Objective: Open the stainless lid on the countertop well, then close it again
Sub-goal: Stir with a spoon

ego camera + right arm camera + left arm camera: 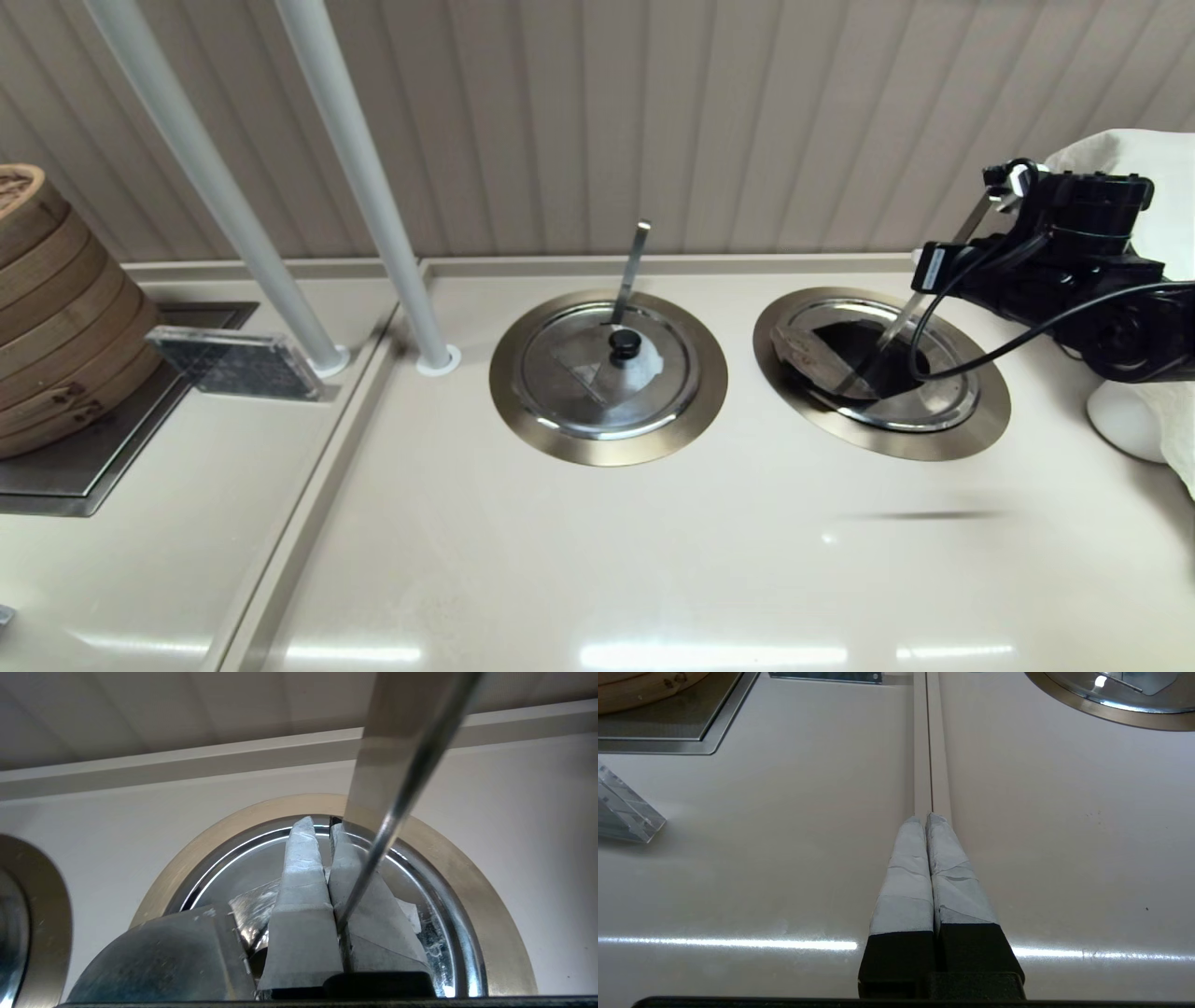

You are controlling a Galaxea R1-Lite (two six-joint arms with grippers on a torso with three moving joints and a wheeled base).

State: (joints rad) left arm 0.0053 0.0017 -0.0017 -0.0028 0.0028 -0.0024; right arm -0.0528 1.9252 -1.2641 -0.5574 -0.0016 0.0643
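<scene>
We are seeing the round shiny steel lid [934, 397] sitting in the bronze-ringed countertop well [991, 415] on our right, a flat steel utensil handle [920, 301] slanting across it. Our right gripper [323, 833] is hanging above it, fingers pressed together on the handle. Our left gripper [924, 820], also pressed together, is hovering over bare beige counter [653, 560].

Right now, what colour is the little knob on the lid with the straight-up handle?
Black. The knob on the left lid shows best in the head view.

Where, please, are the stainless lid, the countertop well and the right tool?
stainless lid [938, 403], head view, shiny near edge.
countertop well [990, 415], head view, flat bronze ring.
right tool [322, 822], right wrist view, between taped fingertips.
</scene>
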